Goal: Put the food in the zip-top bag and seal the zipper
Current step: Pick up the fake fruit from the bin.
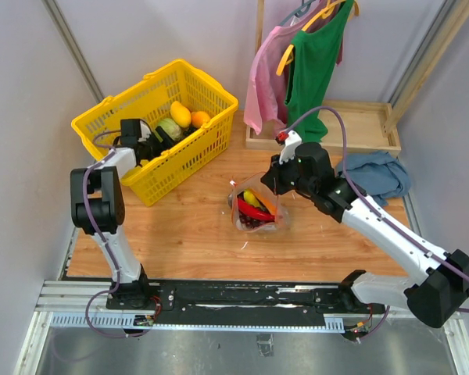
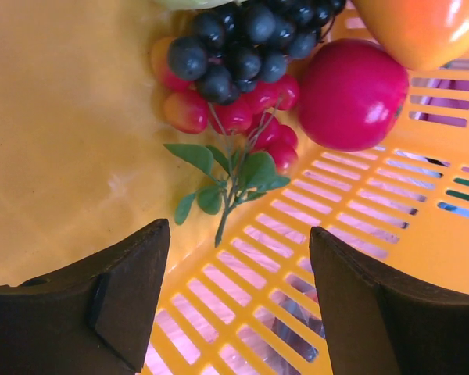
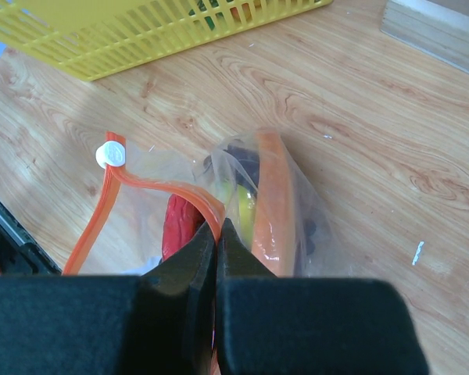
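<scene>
Wooden desk (image 1: 187, 226), with the zip-top bag (image 1: 258, 209) at its middle and a yellow basket (image 1: 109, 117) at the far left.

Only our left wrist view shows the left gripper (image 2: 238, 266) with its fingers apart and empty over the basket floor, near a dark grape bunch (image 2: 242, 39) and a round red fruit (image 2: 352, 94). Our right wrist view shows the right gripper (image 3: 217, 234) pinched together on the red-orange zipper (image 3: 156, 183), with a long orange piece (image 3: 272, 195), a yellow piece (image 3: 245, 207) and a red chili (image 3: 176, 226) inside the bag. From above we see where each arm reaches.
</scene>
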Robot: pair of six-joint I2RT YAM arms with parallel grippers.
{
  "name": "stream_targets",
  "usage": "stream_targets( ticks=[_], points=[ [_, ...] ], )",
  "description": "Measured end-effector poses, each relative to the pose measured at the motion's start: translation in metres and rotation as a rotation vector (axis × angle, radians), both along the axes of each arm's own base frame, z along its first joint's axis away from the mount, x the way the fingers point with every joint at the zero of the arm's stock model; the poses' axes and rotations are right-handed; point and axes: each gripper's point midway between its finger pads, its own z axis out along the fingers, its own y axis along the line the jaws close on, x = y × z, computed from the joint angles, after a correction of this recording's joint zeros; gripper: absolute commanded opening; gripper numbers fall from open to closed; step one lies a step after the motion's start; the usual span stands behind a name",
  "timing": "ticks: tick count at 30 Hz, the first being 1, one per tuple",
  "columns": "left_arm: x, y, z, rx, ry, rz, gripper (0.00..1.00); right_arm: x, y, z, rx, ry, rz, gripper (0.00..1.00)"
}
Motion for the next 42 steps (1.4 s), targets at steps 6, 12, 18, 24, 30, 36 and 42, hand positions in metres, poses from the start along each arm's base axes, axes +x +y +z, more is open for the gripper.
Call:
stream_targets(
  ticks=[6,12,18,24,30,36,42],
  points=[
    [0.003,-0.004,-0.027,-0.039,0.044,0.022,0.72,0.002,0.001,-0.004,-0.008,0.009,0.0,0.02],
    [0.011,-0.02,-0.045,-0.072,0.066,-0.01,0.67,0.005,-0.002,-0.008,-0.013,0.017,-0.012,0.02],
    [0.025,-0.032,-0.048,-0.095,0.038,-0.027,0.57,0.006,-0.002,-0.008,-0.013,0.017,-0.013,0.02],
    [0.032,-0.035,-0.052,-0.11,0.026,-0.022,0.33,0.007,-0.001,-0.01,-0.014,0.019,-0.013,0.01],
    [0.037,-0.037,-0.05,-0.113,-0.002,-0.027,0.16,0.007,-0.001,-0.01,-0.015,0.018,-0.013,0.01],
    [0.036,-0.038,-0.044,-0.108,-0.036,-0.044,0.0,0.007,-0.001,-0.01,-0.015,0.018,-0.013,0.01],
    [0.03,-0.037,-0.001,-0.083,-0.123,-0.057,0.0,0.007,-0.001,-0.01,-0.014,0.018,-0.013,0.01]
  ],
)
